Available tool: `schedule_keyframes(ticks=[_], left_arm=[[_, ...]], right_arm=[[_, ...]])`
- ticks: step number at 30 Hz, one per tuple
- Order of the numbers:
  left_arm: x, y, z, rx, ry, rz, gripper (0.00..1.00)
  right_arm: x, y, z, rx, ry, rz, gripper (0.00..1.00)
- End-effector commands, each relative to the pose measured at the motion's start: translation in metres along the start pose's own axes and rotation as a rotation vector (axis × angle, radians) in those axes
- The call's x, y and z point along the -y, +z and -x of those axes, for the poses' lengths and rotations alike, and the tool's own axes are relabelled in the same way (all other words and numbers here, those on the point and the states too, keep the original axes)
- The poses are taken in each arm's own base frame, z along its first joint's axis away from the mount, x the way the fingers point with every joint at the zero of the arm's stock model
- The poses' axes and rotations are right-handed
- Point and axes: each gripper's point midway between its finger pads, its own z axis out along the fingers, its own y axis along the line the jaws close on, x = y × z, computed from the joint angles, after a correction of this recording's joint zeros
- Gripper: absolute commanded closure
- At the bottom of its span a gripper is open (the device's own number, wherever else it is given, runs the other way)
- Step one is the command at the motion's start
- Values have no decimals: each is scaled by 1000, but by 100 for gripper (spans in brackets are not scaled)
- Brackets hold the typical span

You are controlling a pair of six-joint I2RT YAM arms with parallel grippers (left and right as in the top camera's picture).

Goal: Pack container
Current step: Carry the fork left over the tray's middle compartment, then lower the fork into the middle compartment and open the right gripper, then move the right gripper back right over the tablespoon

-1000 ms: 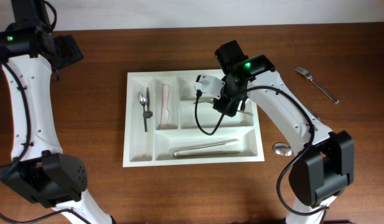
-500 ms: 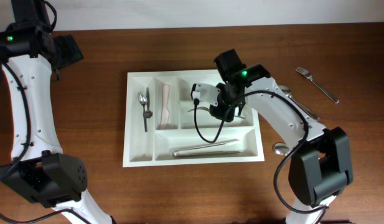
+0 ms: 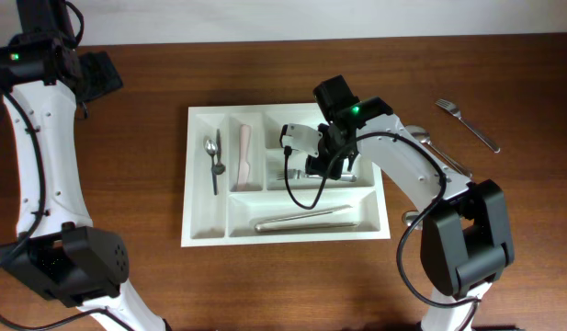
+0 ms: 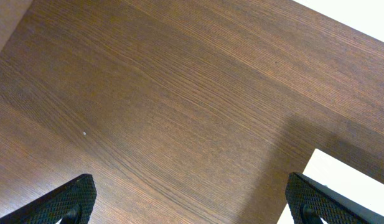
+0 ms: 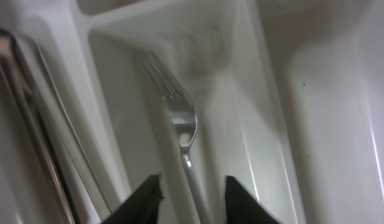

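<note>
Dark wood desk [image 3: 127, 184], with the white container [image 3: 198, 221] at its middle, directly beneath the right claw [image 5: 193, 190]. That claw's fingers stand slightly parted either side of the handle of a fork [image 5: 179, 121]. The fork lies in a short compartment, its long axis running straight ahead of the claw, tines farthest. The left claw [image 4: 192, 205], spread wide over bare desk, is well apart from the container. A loose fork [image 3: 467, 124] lies beyond the right claw, likely that arm's reach.
</note>
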Motion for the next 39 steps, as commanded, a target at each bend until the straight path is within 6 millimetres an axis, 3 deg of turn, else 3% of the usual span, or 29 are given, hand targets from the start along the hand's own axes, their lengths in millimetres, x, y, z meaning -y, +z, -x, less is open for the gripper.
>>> schedule_keyframes(ticks=[1, 3, 6, 8, 13, 20, 22, 25, 31, 35, 39], left_arm=[[-2, -4, 3, 13, -6, 5, 1], [-2, -4, 3, 13, -6, 5, 1], [-2, -4, 3, 13, -6, 5, 1], [-2, -4, 3, 13, -6, 5, 1], [-2, -4, 3, 13, -6, 5, 1], [-2, -4, 3, 13, -6, 5, 1], [-2, -4, 3, 13, -6, 5, 1], [-2, -4, 3, 13, -6, 5, 1], [-2, -4, 3, 14, -6, 5, 1], [-2, -4, 3, 13, -6, 5, 1], [-2, -4, 3, 13, -6, 5, 1]], right_arm=[[-5, 4, 3, 7, 1, 15, 62], [-4, 4, 4, 10, 0, 12, 56], [-1, 3, 6, 15, 18, 2, 33], [9, -3, 12, 25, 81, -41, 25], [44, -36, 34, 60, 276, -192, 23], [82, -109, 45, 106, 455, -362, 18], [83, -123, 39, 91, 475, -362, 17], [87, -138, 22, 62, 542, -359, 1], [115, -160, -31, 119, 925, -343, 1], [120, -174, -47, 228, 1039, -197, 1], [133, -189, -72, 281, 1108, -184, 1]])
